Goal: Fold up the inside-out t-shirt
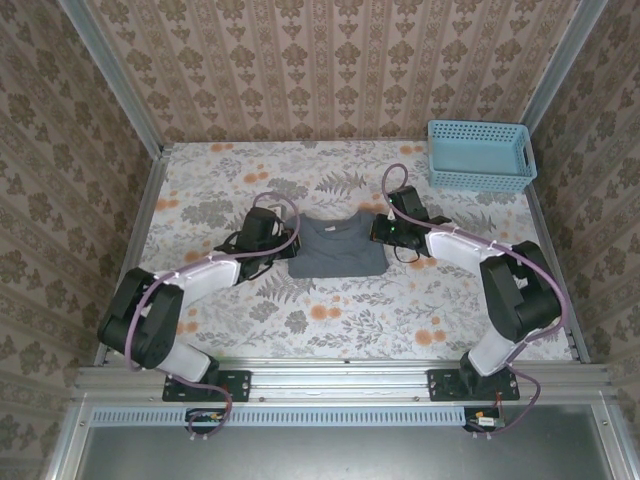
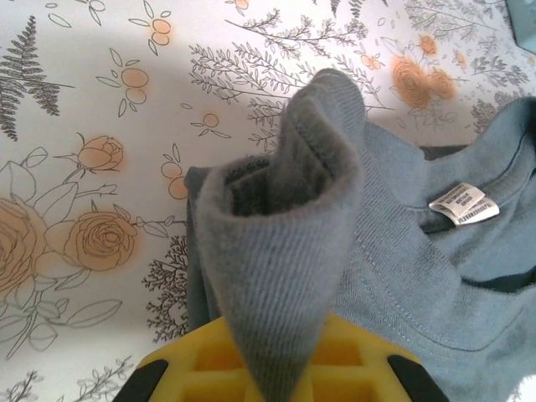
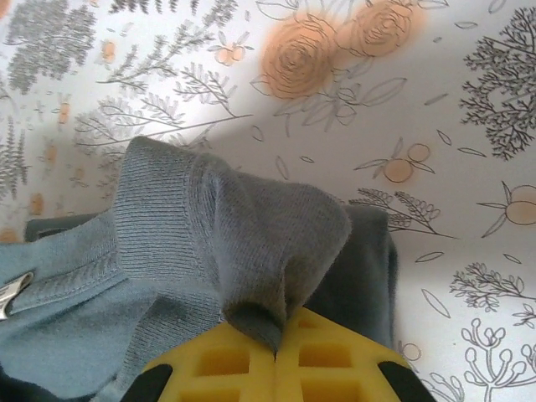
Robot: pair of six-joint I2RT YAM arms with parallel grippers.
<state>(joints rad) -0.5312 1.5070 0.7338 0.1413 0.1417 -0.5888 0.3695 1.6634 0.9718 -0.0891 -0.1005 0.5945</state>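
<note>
Two pinches carry this step: the left tool (image 2: 280, 368) is closed tight on a cone of fabric at one shoulder corner of the inside-out t-shirt (image 1: 338, 247), which lies on the worktop (image 1: 330, 320) between both tools, and the right tool (image 3: 276, 352) is closed on the opposite corner. It seems best to lift both together, level, with the cloth lightly taut, so the fold comes straight.

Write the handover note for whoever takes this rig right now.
Left pincer: shut on the t-shirt at its left shoulder corner, cloth pinched up.
Right pincer: shut on the right shoulder corner.
The t-shirt lies flat on the table between the arms, collar on the far side, neck label showing; blue basket at the far right corner.
Done: both top corners gripped.
Left: carry the fold through, release.
</note>
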